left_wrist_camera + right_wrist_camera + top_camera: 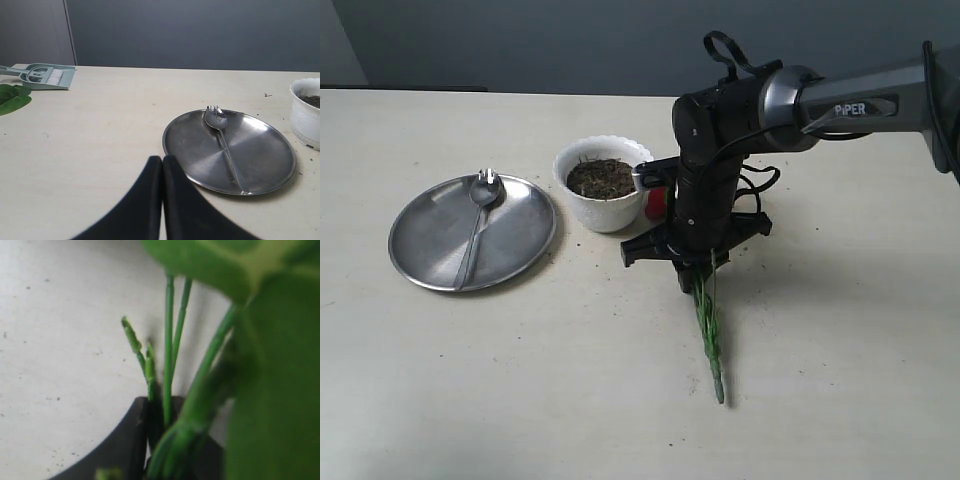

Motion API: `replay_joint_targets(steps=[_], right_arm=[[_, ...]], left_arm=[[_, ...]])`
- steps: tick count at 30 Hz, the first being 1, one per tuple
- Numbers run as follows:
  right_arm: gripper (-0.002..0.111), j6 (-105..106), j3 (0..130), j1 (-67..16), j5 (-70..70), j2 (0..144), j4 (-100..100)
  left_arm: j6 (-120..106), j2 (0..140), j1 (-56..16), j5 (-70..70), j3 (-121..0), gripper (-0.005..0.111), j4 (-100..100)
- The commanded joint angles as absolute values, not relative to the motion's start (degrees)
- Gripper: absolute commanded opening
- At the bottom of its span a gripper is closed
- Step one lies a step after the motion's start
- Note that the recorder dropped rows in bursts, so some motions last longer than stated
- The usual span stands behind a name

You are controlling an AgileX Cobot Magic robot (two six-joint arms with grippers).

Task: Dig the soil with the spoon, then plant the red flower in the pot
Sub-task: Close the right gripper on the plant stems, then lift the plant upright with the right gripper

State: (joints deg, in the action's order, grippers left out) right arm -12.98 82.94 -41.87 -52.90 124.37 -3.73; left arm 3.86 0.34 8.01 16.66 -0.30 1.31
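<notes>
Over the pale table (520,400), the right arm (860,100) reached in from the right of the exterior view. Its wrist was bent steeply down, so the right gripper (698,268) pointed at the tabletop just beside the pot (607,190). The left arm was out of the exterior view; its wrist camera showed only the left gripper (162,200), with its two dark fingers pressed together and nothing between them.

There was one steel plate (472,232), one red flower (707,325), one pot, one spoon (480,215) and one green dustpan (47,76) at the far edge of the table.

The red flower was held in the right gripper. A patch of red showed behind the wrist near the pot, and the green stems ran out past the fingers toward the near edge. In the right wrist view the jaws stood narrow, with the stems passing between them and held there.

The pot stood upright between the plate and the gripper and held dark soil (602,178). The spoon lay in the plate, well apart from both grippers.
</notes>
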Motion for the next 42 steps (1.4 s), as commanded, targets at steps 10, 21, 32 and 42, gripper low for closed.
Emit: replay_joint_targets(steps=[10,21,32,42], right_arm=[[-0.001,-13.02,82.63,-42.34,-50.28,122.07,-1.3],[-0.001,-15.72,81.2,-39.98,-48.52,115.74,2.44],[-0.001,-24.28,65.57,-39.46,-35.4,100.97,8.88],[-0.001,-24.4,42.91,-39.46,-12.93,80.54,13.03]], left_arm=[[3.91,0.0,7.9,16.32,0.0,0.0,1.07],[3.91,0.0,7.9,16.32,0.0,0.0,1.07],[3.91,0.0,7.9,16.32,0.0,0.0,1.07],[3.91,0.0,7.9,16.32,0.0,0.0,1.07]])
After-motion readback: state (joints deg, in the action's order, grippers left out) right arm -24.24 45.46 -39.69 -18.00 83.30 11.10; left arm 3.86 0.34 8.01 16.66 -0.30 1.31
